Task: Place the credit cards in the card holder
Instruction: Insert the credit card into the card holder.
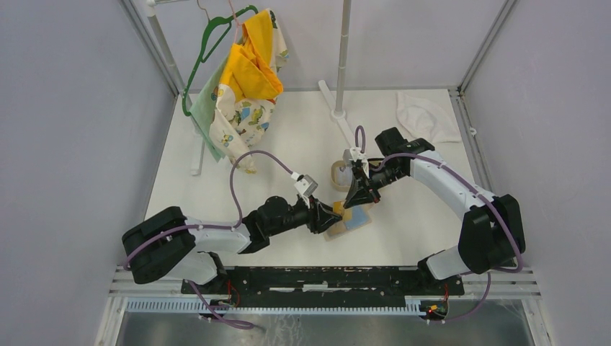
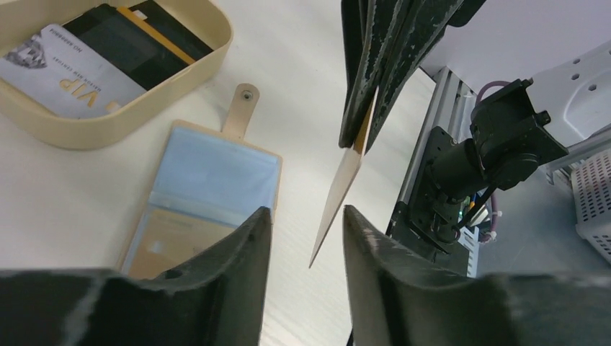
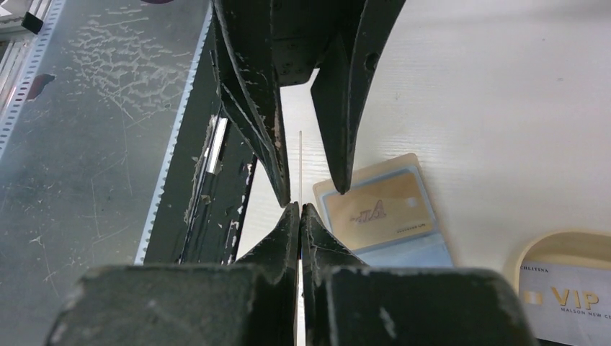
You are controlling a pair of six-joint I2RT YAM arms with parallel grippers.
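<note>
Over the table, right fingers pinch a card hanging between the parted left fingers.

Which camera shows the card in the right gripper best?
Left wrist: the card hangs from the right gripper, its tan face and lower corner showing between the fingers of the open left gripper. Right wrist sees it only edge-on, a thin line. The top view shows just a small yellow patch.

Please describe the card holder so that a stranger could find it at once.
Find the white table, then the oval beige tray holding cards. The card holder lies open beside it: flat, tan-edged, light blue inside, with a snap tab.
</note>
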